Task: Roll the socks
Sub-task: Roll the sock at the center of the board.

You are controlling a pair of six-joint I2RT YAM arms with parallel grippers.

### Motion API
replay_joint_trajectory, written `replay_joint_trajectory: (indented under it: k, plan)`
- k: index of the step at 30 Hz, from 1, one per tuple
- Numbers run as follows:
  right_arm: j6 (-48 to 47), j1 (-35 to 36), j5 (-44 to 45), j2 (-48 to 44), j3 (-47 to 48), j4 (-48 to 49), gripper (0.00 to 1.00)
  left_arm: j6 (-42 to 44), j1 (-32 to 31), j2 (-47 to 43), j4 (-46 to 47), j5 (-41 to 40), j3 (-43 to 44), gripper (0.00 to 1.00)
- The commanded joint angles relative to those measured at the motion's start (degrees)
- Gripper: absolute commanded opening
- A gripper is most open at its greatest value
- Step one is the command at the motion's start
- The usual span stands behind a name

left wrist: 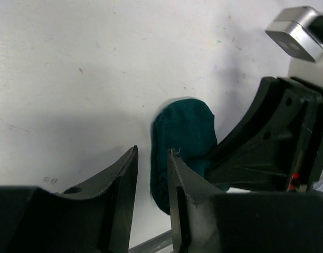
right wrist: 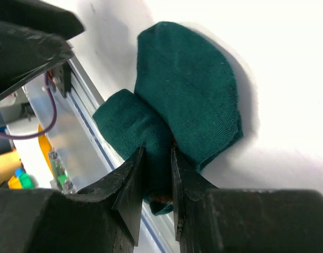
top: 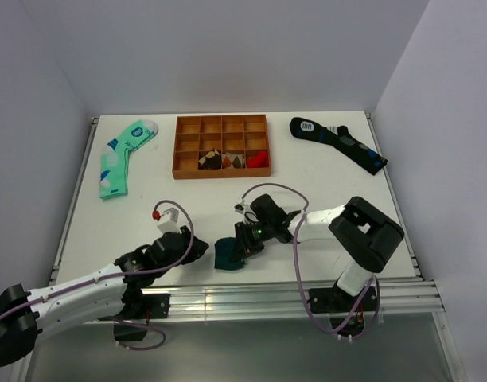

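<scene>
The right fingers (right wrist: 131, 195) pinch the rolled end of the socks (right wrist: 188, 89). The left fingers (left wrist: 122, 195) are just left of the socks, a little apart, holding nothing.

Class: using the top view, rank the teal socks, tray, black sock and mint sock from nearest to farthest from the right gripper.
1. Teal socks: clamped in the right gripper's jaws, near edge.
2. Tray: behind the gripper, mid-table at the back.
3. Black sock, far right, and mint sock, far left: too close to call.
</scene>
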Motion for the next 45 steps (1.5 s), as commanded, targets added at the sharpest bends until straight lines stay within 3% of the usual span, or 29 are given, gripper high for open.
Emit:
replay_joint_trajectory:
  k: [1,15,31,42,45]
  plan:
    - [-7.68,-2.22,0.85,2.73,0.94,-18.27,0.15,1.61,-2.49,-2.52,4.05,-3.79,-1.33,0.35]
    - [-15.24,-6.27,0.93,9.41,8.67,-34.27,0.15,16.11,-18.3,0.36,25.66,-14.69,-6.42,0.38]
    - [-18.85,-6.97,1.2,13.45,16.67,-42.97,0.14,25.62,-23.59,13.64,36.92,-13.38,-3.44,0.46]
    - [-19.29,-6.97,1.9,14.24,16.85,-43.94,0.14,29.13,-23.94,19.17,43.42,-6.35,-3.09,0.47]
    - [-19.38,-6.88,2.17,14.42,17.29,-44.29,0.14,29.05,-24.2,21.72,43.69,-5.99,-2.12,0.53]
